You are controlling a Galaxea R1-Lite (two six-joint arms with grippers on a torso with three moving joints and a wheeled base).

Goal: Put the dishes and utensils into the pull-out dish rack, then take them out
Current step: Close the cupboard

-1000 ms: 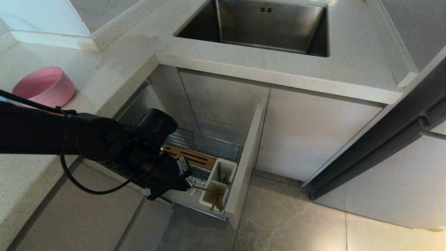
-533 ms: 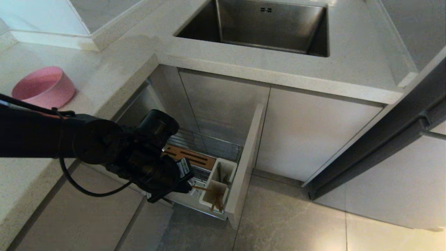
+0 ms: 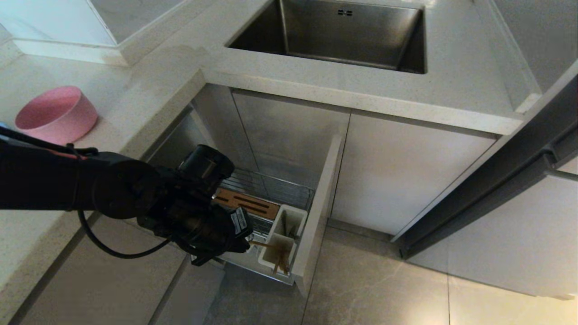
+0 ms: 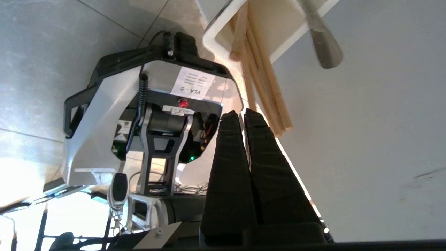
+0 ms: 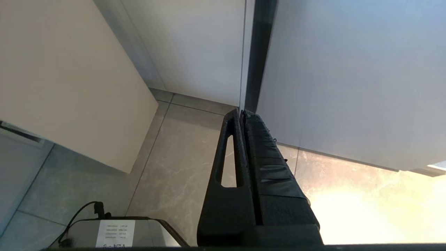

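- The pull-out dish rack [image 3: 271, 212] stood drawn out below the countertop [image 3: 316, 85], low in the middle of the head view, its beige front panel [image 3: 318, 212] edge-on along its right side.
- Bare floor tiles [image 3: 384, 289] lay to the right of and below the panel; a dark open door edge [image 3: 487, 189] slanted across the right of the frame.
- The left gripper [image 3: 244, 243] hung just left of the white utensil cups [image 3: 282, 239], its arm entering from the left edge and covering the rack's near left corner.
- In the left wrist view the left gripper's two black fingers [image 4: 226, 146] were pressed together with nothing between them, their tips just beside the free ends of the chopsticks [image 4: 259, 87].
- The chopsticks leaned in the nearer cup, ends sticking out over its rim toward the gripper; the spoon [image 3: 284, 221] stood in the farther cup.
- The wooden slotted strip [image 3: 248, 203] lay across the rack behind the cups.
- The pink bowl [image 3: 56, 113] sat on the counter at the left edge of the head view, well apart from the rack.
- The steel sink [image 3: 343, 31] filled the top centre.
- The right gripper [image 5: 242, 115] showed only in its own wrist view, fingers closed on nothing, above floor tiles.
- Against the earlier head frame, the left wrist sat slightly further right and lower; the rack, cups and bowl lay unchanged.
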